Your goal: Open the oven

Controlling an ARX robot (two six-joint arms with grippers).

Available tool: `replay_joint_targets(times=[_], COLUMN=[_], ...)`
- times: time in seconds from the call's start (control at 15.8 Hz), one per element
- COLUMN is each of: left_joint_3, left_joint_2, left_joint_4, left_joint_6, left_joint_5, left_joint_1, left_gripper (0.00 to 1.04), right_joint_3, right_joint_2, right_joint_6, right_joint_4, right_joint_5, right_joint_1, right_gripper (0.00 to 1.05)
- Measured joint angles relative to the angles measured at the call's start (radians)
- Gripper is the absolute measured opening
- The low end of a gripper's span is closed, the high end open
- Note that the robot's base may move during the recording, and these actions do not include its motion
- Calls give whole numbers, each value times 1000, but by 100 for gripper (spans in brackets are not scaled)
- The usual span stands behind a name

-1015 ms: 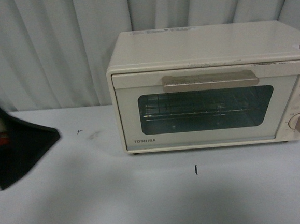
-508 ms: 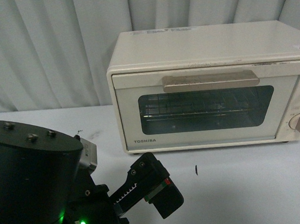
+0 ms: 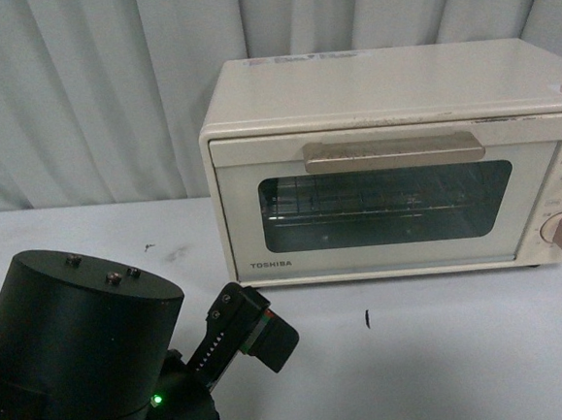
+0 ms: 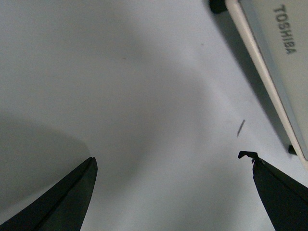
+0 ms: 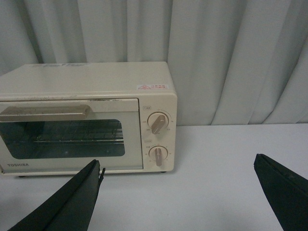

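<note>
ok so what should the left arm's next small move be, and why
Probably lift the left claw up and forward toward the beige handle. The oven is shut, and the claw hangs open low over the table, short of the door and below the handle.

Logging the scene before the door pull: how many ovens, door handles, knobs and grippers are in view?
Oven: 1
Door handle: 1
Knobs: 2, the upper knob and the lower knob
Grippers: 2, the left gripper and the right gripper, both open
Total: 6
</note>
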Motion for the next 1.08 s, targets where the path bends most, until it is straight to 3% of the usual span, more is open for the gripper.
replay_joint_targets(times=[0.44,1.08], left_joint_3=[-5,-16], left_joint_2=[41,43], left_joint_4=[70,90], left_joint_6=[-132,-138], left_joint_5=[45,81], left_joint_1=[-5,-19], left_gripper=[98,98], right_joint_3=[0,0], right_joint_2=[0,0], right_joint_6=[0,0], right_joint_4=[0,0], right_joint_5=[0,0], right_joint_1=[0,0], right_gripper=[98,98])
